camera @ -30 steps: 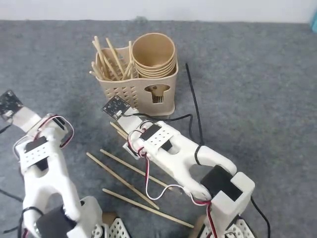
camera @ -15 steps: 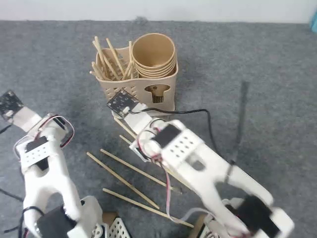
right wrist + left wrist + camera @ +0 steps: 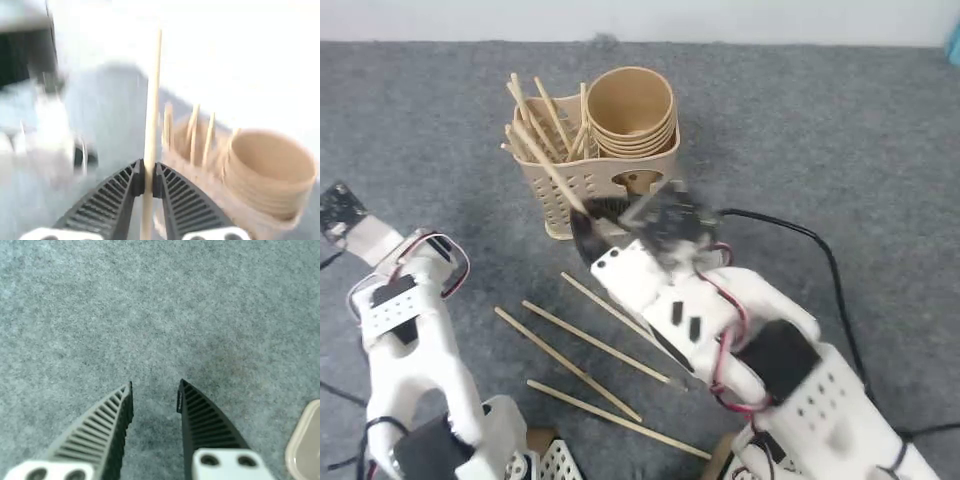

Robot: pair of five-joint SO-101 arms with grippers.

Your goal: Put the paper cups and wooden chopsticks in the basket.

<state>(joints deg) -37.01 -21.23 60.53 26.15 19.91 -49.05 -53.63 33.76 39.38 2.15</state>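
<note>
Since the earlier frames the right arm has lifted and swung toward the basket (image 3: 570, 185), carrying one wooden chopstick (image 3: 151, 100). The right gripper (image 3: 148, 172) has its jaws clamped on that chopstick, just beside the basket, which holds stacked paper cups (image 3: 630, 105). Loose chopsticks (image 3: 590, 340) lie on the surface (image 3: 840, 150). The left gripper (image 3: 154, 390) has its jaws apart and holds nothing.

Basket (image 3: 542, 200) (sticks (image 3: 525, 130) bristling), chopsticks (image 3: 590, 337) strewn before it, bare carpet (image 3: 840, 150) rightward

Bare wooden chopsticks (image 3: 597, 342), matt plastic basket (image 3: 590, 182), rough carpet (image 3: 840, 150)
</note>
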